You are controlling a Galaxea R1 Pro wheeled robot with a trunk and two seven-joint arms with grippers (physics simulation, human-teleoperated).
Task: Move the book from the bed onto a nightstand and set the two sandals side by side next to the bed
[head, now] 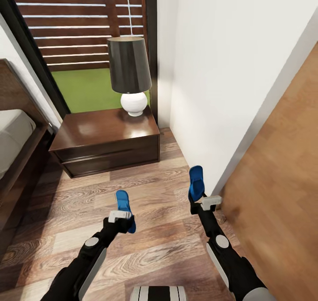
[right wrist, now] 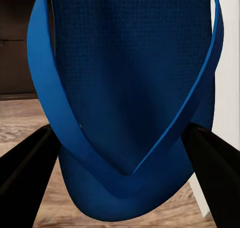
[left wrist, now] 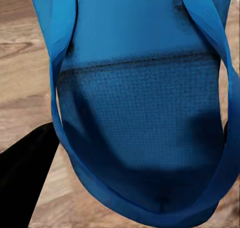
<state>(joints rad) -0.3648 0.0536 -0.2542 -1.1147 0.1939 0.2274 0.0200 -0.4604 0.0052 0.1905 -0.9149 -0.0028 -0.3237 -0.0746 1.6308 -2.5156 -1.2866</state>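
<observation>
I have one blue sandal (head: 124, 205) in my left gripper (head: 121, 218) and the other sandal (head: 196, 182) in my right gripper (head: 202, 202), both lifted clear of the wood-plank floor (head: 145, 204). From my head camera each sandal stands up out of its gripper, and the two are held well apart. In the left wrist view the sandal (left wrist: 140, 112) hangs close before the lens, sole and straps facing it, with one dark finger (left wrist: 22, 178) beside its edge; the other finger I cannot make out. In the right wrist view the sandal (right wrist: 127, 102) sits between two dark fingers (right wrist: 25, 178), which press in at its rounded end where the straps meet. So both grippers are closed down onto a sandal.

Ahead of my left gripper stands the nightstand (head: 106, 142), with a lamp (head: 130, 73) on its back corner. Off to that gripper's outer side is the bed (head: 15, 137), frame and grey mattress edge showing. A white wall (head: 229, 71) runs just outside my right gripper. Behind the nightstand a window (head: 84, 40) shows grass and a slatted fence.
</observation>
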